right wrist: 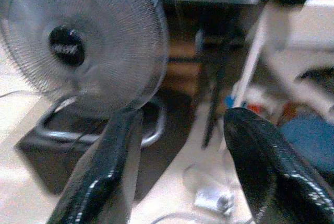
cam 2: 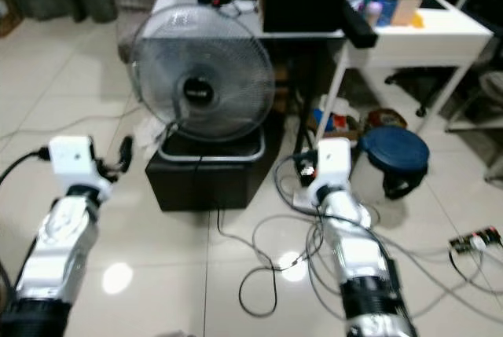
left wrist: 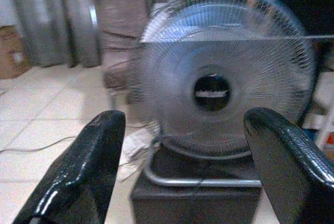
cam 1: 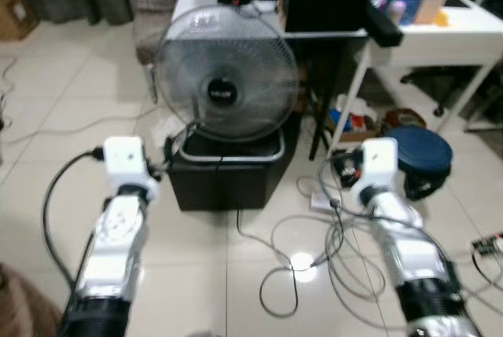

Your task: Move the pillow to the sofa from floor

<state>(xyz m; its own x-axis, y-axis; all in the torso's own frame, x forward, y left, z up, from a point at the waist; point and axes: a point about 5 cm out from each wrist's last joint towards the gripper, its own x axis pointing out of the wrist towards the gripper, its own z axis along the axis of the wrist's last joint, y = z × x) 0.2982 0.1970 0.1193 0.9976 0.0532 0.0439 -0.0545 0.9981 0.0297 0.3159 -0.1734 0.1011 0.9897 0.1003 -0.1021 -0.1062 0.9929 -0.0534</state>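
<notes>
Left gripper (left wrist: 182, 166): raised at lower left of the head view, fingers spread wide, empty.
Right gripper (right wrist: 180, 166): raised at lower right, fingers likewise wide apart, empty.
Pillow: cannot be identified; a brown soft edge at the bottom-left corner is too cropped to judge.
Ahead: fan (cam 1: 225, 75) on a black box (cam 1: 224, 176), centre frame.
Hazard: loose cables (cam 1: 314, 262) cross the tiles at lower centre; stepping forward could snag them and topple the fan.

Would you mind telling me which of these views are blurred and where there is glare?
Left eye view: slightly soft, a bright glare spot on the floor tiles among the cables. Left wrist view: the fan is smeared. Right wrist view: the most blurred, the desk clutter indistinct; highlights glint on the black fingers.
</notes>
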